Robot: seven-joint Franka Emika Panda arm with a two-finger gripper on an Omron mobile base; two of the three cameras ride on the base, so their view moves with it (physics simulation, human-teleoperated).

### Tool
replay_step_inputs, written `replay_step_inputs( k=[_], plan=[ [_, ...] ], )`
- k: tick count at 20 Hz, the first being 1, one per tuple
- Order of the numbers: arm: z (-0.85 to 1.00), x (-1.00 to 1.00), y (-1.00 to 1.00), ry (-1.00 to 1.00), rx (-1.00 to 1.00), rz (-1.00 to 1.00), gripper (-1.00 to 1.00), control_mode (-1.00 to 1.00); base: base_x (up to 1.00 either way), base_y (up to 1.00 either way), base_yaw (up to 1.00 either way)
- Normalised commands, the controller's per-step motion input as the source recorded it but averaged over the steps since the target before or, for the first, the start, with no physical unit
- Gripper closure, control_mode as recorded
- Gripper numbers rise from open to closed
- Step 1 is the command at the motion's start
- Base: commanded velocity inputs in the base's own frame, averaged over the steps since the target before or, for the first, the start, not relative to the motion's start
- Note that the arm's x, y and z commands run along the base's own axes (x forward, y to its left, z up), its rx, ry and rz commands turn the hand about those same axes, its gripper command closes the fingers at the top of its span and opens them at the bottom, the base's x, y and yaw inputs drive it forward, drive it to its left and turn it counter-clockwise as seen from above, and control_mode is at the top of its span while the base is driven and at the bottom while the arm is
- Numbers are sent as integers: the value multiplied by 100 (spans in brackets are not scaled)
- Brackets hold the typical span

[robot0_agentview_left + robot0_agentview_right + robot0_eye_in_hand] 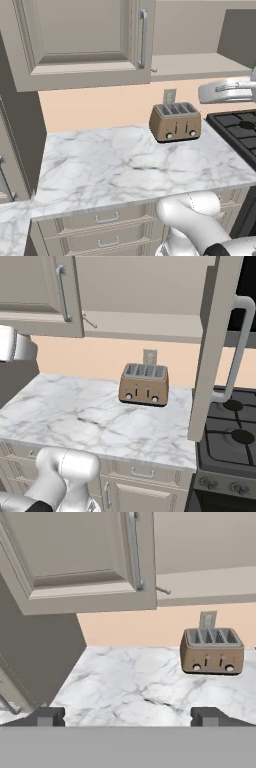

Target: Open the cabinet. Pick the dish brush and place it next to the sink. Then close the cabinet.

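Observation:
The cabinet point(80, 45) hangs above the marble counter. Its left door point(80, 557) is shut, with a silver bar handle point(133, 549). Its right door point(215, 346) is swung out toward me, baring the shelf point(200, 65) inside. A thin light handle of the dish brush point(162, 590) pokes out past the left door's lower corner, on the shelf's front edge point(89, 321); the brush head is hidden behind that door. My gripper point(130, 717) is open and empty, back from the cabinet and above the counter's near side. The sink is out of view.
A tan four-slot toaster point(175, 122) stands at the back of the marble counter point(115, 165), under a wall outlet point(169, 96). A black gas stove point(230, 431) lies to the right, drawers point(107, 217) below, and a tall dark cupboard point(10, 150) on the left.

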Motion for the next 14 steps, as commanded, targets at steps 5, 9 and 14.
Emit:
replay_step_inputs(
  k=[5, 9, 14],
  plan=[
    [-11, 28, 15, 9, 0, 0, -100, -100, 0, 0, 0],
    [-14, 12, 11, -4, 0, 0, -100, -100, 0, 0, 0],
    [-4, 18, 4, -12, 2, 0, -100, -100, 0, 0, 0]
  ],
)
